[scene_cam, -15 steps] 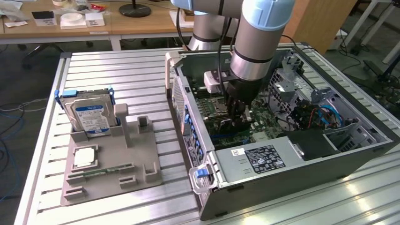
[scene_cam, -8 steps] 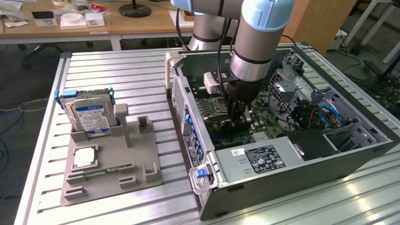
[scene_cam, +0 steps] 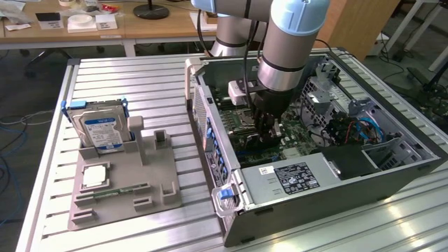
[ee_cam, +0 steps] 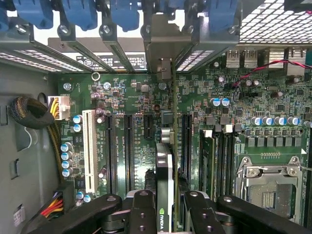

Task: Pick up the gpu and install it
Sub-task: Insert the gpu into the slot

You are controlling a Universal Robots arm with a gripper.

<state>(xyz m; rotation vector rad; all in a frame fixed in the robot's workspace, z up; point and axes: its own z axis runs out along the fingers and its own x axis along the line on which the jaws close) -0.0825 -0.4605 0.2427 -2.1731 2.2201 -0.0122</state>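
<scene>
Wrist view: gripper (ee_cam: 168,209) is seen clamped on the gpu (ee_cam: 165,161), held edge-on over the motherboard (ee_cam: 146,92) beside a dark slot (ee_cam: 186,141), w/ its bracket toward the case's rear slot covers. Exterior view: arm reaches into the open pc case (scene_cam: 350,173); hard drive (scene_cam: 98,128) sits at approx. 9 o'clock on a grey holder (scene_cam: 126,199).

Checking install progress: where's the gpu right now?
The gpu is edge-on between the gripper fingers, inside the open computer case over the motherboard, bracket end toward the rear slot covers; in the exterior view, right of the grey fixture.
</scene>
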